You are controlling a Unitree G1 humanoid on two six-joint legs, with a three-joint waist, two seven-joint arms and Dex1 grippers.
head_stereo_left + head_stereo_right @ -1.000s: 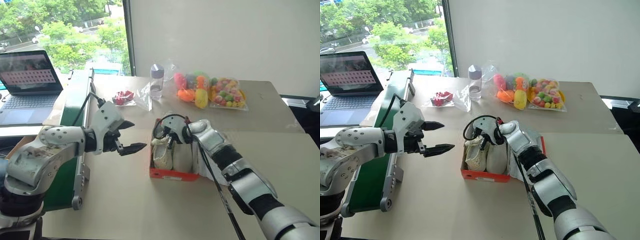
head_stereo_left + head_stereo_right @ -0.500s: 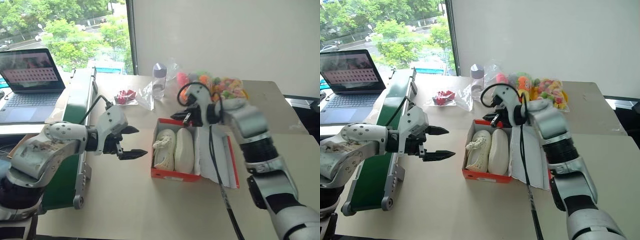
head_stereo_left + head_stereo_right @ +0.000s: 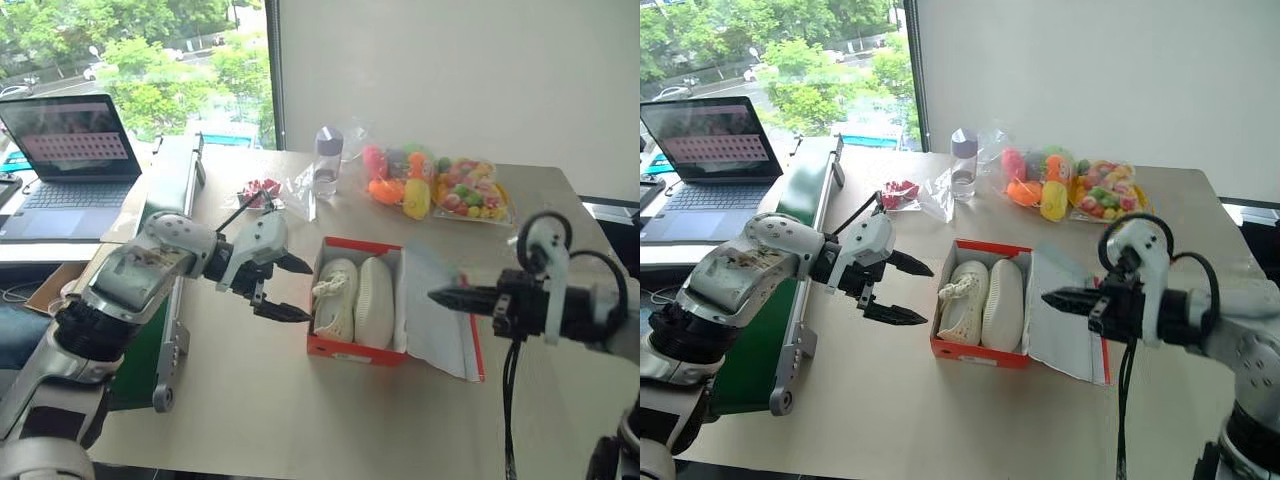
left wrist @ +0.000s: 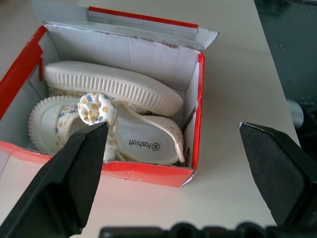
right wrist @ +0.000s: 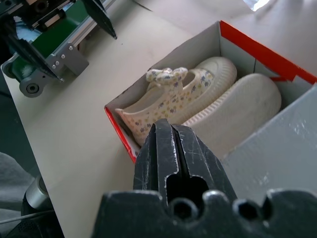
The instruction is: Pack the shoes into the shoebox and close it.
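Observation:
The red-orange shoebox (image 3: 352, 349) stands open in the middle of the table, its lid (image 3: 440, 322) folded out flat to the right with the white inside up. Both cream-white shoes (image 4: 116, 116) lie inside it side by side. One has a small bow (image 5: 166, 74); the other (image 3: 376, 300) rests on its side, ribbed sole showing. My left gripper (image 3: 306, 292) hangs open just left of the box, fingers pointing at it, nothing between them. My right gripper (image 3: 436, 296) is shut and empty, hovering over the lid and pointing at the box.
An open laptop (image 3: 68, 150) and a green conveyor (image 3: 172, 195) stand at the left. A clear bottle (image 3: 327, 160), a small bag of red items (image 3: 262, 190) and bags of colourful toys (image 3: 440, 190) sit behind the box. A black cable (image 3: 508, 400) hangs from the right arm.
My right gripper has pulled back from above the box's far end to the near right, over the lid, still shut. My left gripper has edged closer to the box and turned toward it.

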